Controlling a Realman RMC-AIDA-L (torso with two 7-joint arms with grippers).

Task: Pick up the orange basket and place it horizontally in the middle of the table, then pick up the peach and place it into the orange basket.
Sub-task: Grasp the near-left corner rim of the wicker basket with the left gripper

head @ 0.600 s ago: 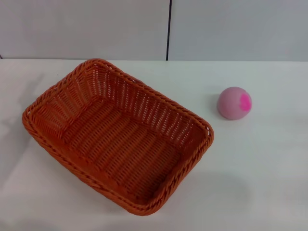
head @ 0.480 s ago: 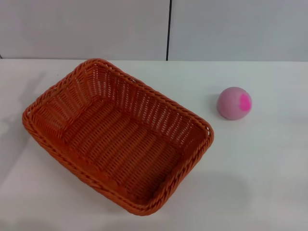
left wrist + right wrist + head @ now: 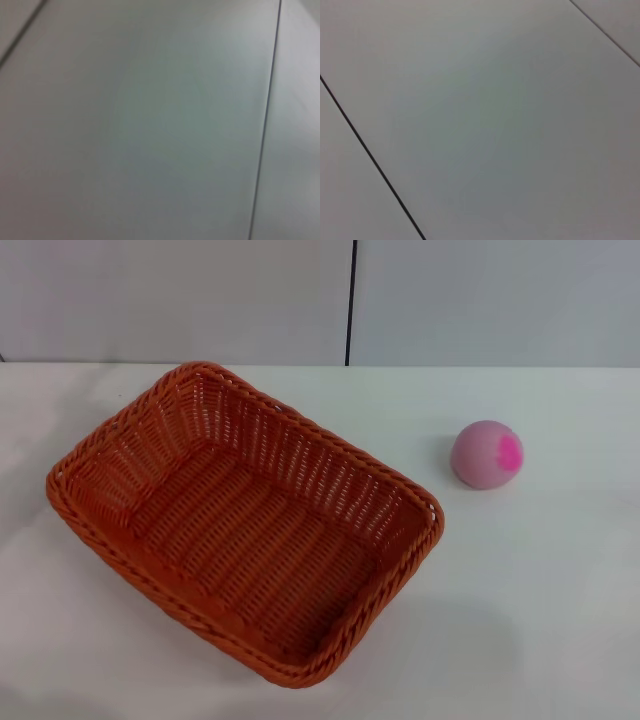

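The orange basket (image 3: 240,520) lies on the white table (image 3: 540,590) left of centre, turned diagonally, with one corner toward the far edge and nothing inside it. The peach (image 3: 487,454), pale pink with a magenta patch, rests on the table to the right of the basket, well apart from it. Neither gripper shows in the head view. Both wrist views hold only plain grey panels with thin dark seams.
A grey wall (image 3: 200,300) with a vertical dark seam (image 3: 350,300) stands behind the table's far edge. Bare white tabletop lies in front of the peach and to its right.
A faint shadow on the table's left side has faded. The basket and the peach have not moved.
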